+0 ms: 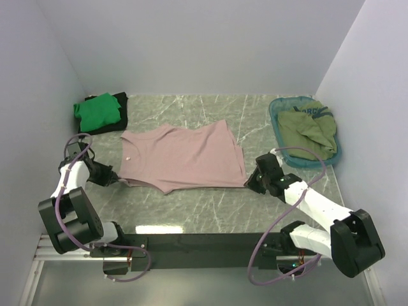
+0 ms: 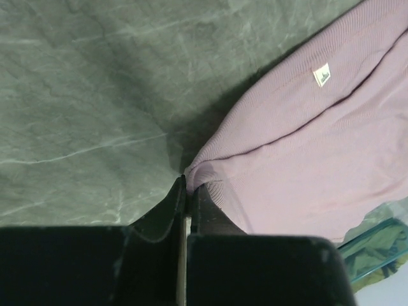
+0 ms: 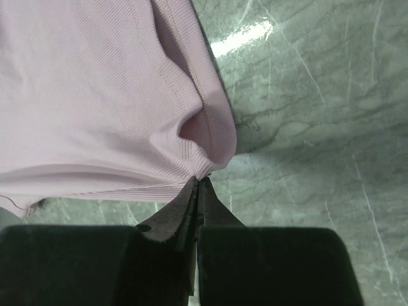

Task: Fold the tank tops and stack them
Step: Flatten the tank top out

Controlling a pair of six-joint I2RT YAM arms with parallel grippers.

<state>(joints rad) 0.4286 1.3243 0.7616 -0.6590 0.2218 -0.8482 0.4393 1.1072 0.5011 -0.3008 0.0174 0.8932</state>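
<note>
Your L tool [image 2: 188, 181] is clamped on the near-left corner of the dusty pink ribbed cloth tank top [image 1: 185, 156], R tool [image 3: 199, 182] on its near-right. Top lies spread mid grey marble table [image 1: 191, 213].

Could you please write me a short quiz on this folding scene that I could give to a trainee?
1. True or false: the dusty pink cloth tank top lies spread out on the grey marbled table.
2. What lies in the teal oval basket? A) an olive green tank top; B) a black tank top; C) a bright green tank top.
3. Which arms' fingers are shut on the pink top's near edge?

Key: 1 true. 2 A. 3 both: the left arm's fingers pinch its near-left corner, and the right arm's fingers pinch its near-right corner.
</note>
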